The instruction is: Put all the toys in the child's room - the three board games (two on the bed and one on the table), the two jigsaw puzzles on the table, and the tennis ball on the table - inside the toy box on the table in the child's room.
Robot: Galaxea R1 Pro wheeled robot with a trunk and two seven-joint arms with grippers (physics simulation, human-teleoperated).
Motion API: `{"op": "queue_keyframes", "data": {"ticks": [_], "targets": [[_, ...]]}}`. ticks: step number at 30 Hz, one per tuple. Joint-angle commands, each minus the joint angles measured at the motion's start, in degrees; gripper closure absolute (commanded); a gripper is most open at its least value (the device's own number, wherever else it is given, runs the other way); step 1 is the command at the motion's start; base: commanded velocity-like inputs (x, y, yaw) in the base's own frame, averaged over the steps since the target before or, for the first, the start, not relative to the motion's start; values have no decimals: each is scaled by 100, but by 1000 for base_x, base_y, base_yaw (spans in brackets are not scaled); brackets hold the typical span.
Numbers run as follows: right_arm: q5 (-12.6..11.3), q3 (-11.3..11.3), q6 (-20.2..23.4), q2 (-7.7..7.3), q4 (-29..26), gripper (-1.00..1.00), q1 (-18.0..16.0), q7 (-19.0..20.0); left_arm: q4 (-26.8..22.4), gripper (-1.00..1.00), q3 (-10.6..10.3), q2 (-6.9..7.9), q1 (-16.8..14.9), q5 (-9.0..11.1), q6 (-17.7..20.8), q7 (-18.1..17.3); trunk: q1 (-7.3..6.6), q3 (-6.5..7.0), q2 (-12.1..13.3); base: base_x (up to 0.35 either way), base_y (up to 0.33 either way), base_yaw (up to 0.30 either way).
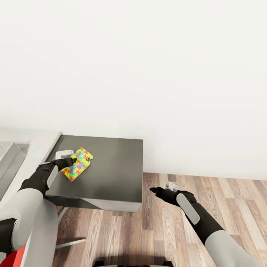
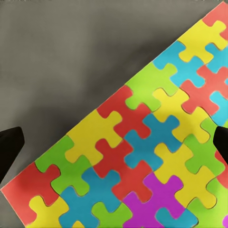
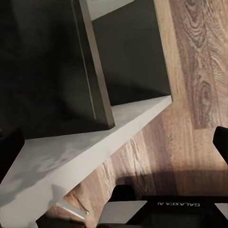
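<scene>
One jigsaw puzzle (image 1: 78, 163), a flat board of yellow, red, green and blue pieces, lies on top of a dark grey cabinet (image 1: 111, 167). My left gripper (image 1: 70, 162) hovers at the puzzle's left edge. In the left wrist view the puzzle (image 2: 142, 147) lies flat just below the open left gripper (image 2: 114, 142), whose dark fingertips stand wide apart. My right gripper (image 1: 159, 191) hangs open over the wooden floor, right of the cabinet, holding nothing. A sloping grey bin, the toy box (image 1: 10, 163), shows partly at the far left on the pale table (image 1: 39, 146).
A plain white wall (image 1: 148, 74) rises behind the cabinet. Wood-plank floor (image 1: 207, 207) spreads to the right and in front. The right wrist view looks at the cabinet's dark surfaces (image 3: 128, 52), its pale lower edge (image 3: 95, 152) and my own base (image 3: 175, 209).
</scene>
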Motion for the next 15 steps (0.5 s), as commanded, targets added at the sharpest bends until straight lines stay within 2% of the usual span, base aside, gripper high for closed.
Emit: {"op": "queue_keyframes", "data": {"ticks": [1, 15], "targets": [[-60, 21, 4, -7, -10, -100, -4, -58, 340, -100, 32, -4, 1, -42, 34, -33, 6, -9, -6, 0, 0, 0], [-56, 22, 2, -7, -10, -100, -4, -58, 342, -100, 32, -6, 1, -33, 33, -39, 6, -10, -6, 0, 0, 0]]}}
